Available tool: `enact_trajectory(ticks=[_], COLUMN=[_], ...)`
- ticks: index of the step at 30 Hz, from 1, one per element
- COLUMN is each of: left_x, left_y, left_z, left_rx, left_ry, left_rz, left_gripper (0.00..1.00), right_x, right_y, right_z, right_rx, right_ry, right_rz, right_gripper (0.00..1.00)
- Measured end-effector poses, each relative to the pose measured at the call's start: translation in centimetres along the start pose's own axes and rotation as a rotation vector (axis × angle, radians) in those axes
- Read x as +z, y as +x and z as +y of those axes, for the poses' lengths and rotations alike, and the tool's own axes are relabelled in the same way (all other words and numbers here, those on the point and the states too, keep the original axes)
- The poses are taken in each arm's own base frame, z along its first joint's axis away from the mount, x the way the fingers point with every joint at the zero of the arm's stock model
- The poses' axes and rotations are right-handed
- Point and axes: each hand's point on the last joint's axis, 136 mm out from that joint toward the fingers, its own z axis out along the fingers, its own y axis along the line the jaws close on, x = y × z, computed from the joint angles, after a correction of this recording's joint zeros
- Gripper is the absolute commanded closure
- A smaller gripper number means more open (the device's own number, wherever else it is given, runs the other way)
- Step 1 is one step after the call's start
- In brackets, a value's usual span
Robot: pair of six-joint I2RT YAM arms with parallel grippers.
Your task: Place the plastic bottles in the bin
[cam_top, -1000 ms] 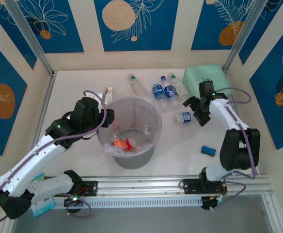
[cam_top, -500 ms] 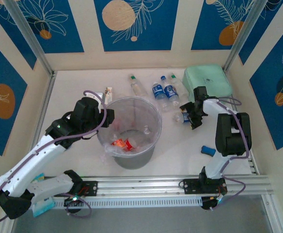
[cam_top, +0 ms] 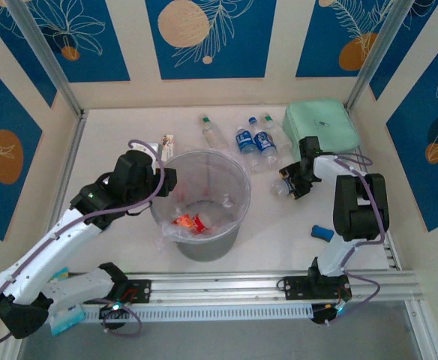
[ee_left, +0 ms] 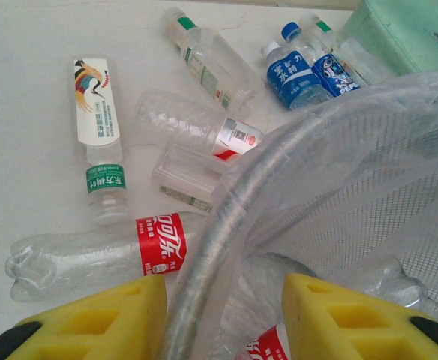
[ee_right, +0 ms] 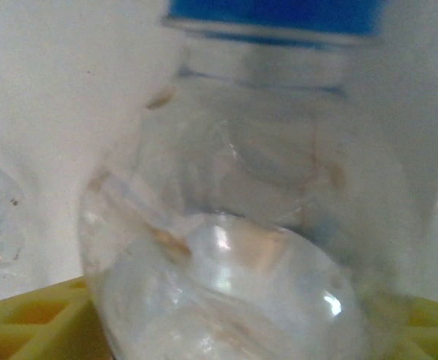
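My left jaws have not moved: part open astride the rim of the round grey bag-lined bin point(cam_top: 208, 247), gripping nothing. My right jaws, wide and further right a second ago, have dropped and narrowed around the small clear blue-capped plastic bottle point(ee_right: 241, 225) lying on the white tabletop point(cam_top: 114, 135) right of the bin. Whether they pinch it I cannot tell. More blue-labelled clear bottles point(cam_top: 245, 141) lie beyond.

Bright, even light from above. Only a faint soft shadow shows around the round grey wastebasket lined with clear crinkly plastic point(cam_top: 204, 246). Top view sharp. Left wrist view crisp, white table point(ee_left: 31, 150) slightly washed out toward its far edge. Right wrist view blurred: clear blue-capped plastic bottle point(ee_right: 249, 247) too close, out of focus, small glints on it.
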Motion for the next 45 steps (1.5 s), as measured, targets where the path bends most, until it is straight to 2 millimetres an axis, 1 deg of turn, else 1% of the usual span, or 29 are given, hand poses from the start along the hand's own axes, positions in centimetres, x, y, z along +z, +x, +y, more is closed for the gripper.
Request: enact_trajectory(ticks=[3,5,10,11,12,13,14,16,20,21,22,25,27,28,30,31,33,35,36,37,38,40,42,45], left_x=[0.0,0.2,0.7,0.7,0.8,0.8,0.8,0.8,0.8,0.8,0.8,0.8,0.9,0.9,0.9,0.9,1.0,1.0,1.1,1.1,1.1,1.1,1.2,1.2], left_y=[-0.1,-0.2,-0.4,-0.4,-0.4,-0.4,-0.4,-0.4,-0.5,-0.5,-0.5,-0.7,-0.7,-0.8,-0.8,-0.7,-0.8,-0.8,-0.8,-0.9,-0.9,-1.0,-1.0,-1.0], left_z=[-0.2,-0.6,-1.1,-1.2,-1.2,-1.2,-1.2,-1.2,-1.2,-1.2,-1.2,-1.3,-1.4,-1.4,-1.4,-1.4,-1.4,-1.4,-1.4,-1.5,-1.5,-1.5,-1.5,-1.5], left_rx=[-0.005,-0.009,-0.012,-0.012,-0.012,-0.012,-0.012,-0.012,-0.012,-0.012,-0.013,-0.025,-0.029,-0.029,-0.029,-0.029,-0.029,-0.030,-0.030,-0.031,-0.034,-0.035,-0.035,-0.036], left_ry=[0.013,0.027,0.048,0.048,0.048,0.048,0.048,0.048,0.048,0.049,0.051,0.061,0.064,0.064,0.063,0.063,0.064,0.064,0.064,0.065,0.066,0.066,0.066,0.065], left_rz=[-0.001,-0.002,-0.004,-0.004,-0.004,-0.004,-0.004,-0.004,-0.005,-0.006,-0.009,-0.028,-0.033,-0.033,-0.033,-0.032,-0.033,-0.034,-0.035,-0.036,-0.038,-0.039,-0.039,-0.040], left_gripper=[0.58,0.58,0.58,0.58,0.59,0.59,0.58,0.59,0.59,0.59,0.59,0.61,0.62,0.62,0.62,0.62,0.63,0.63,0.63,0.63,0.64,0.64,0.64,0.65], right_x=[-1.3,-2.4,-5.5,-6.1,-6.9,-7.6,-8.6,-11.0,-17.3,-19.1,-20.8,-25.7,-28.5,-29.6,-31.8,-32.5,-34.1,-34.8,-34.8,-34.5,-33.8,-31.7,-28.7,-24.4], right_y=[-0.2,-0.6,-0.9,-0.8,-0.7,-0.5,-0.4,0.0,1.1,1.5,2.0,4.3,6.9,8.3,12.5,14.3,18.8,22.3,23.9,24.9,26.0,27.7,29.3,30.7], right_z=[0.2,0.3,0.3,0.1,0.0,0.0,0.2,0.9,3.6,4.3,4.9,6.9,8.2,8.7,9.5,9.7,9.8,9.6,9.4,9.2,9.1,8.8,8.5,7.9], right_rx=[-0.014,-0.028,-0.082,-0.103,-0.129,-0.155,-0.187,-0.260,-0.415,-0.449,-0.480,-0.602,-0.717,-0.773,-0.928,-0.990,-1.146,-1.264,-1.317,-1.351,-1.387,-1.439,-1.481,-1.525], right_ry=[-0.019,-0.037,-0.073,-0.075,-0.079,-0.085,-0.096,-0.140,-0.304,-0.349,-0.390,-0.529,-0.633,-0.678,-0.768,-0.794,-0.845,-0.868,-0.870,-0.860,-0.838,-0.766,-0.662,-0.519], right_rz=[-0.020,-0.040,-0.084,-0.089,-0.096,-0.102,-0.111,-0.133,-0.198,-0.211,-0.220,-0.222,-0.194,-0.172,-0.109,-0.082,-0.013,0.050,0.082,0.102,0.129,0.175,0.220,0.255], right_gripper=[0.44,0.54,0.58,0.60,0.64,0.65,0.69,0.70,0.72,0.75,0.76,0.79,0.82,0.84,0.85,0.88,0.89,0.89,0.92,0.92,0.92,0.93,0.93,0.93])
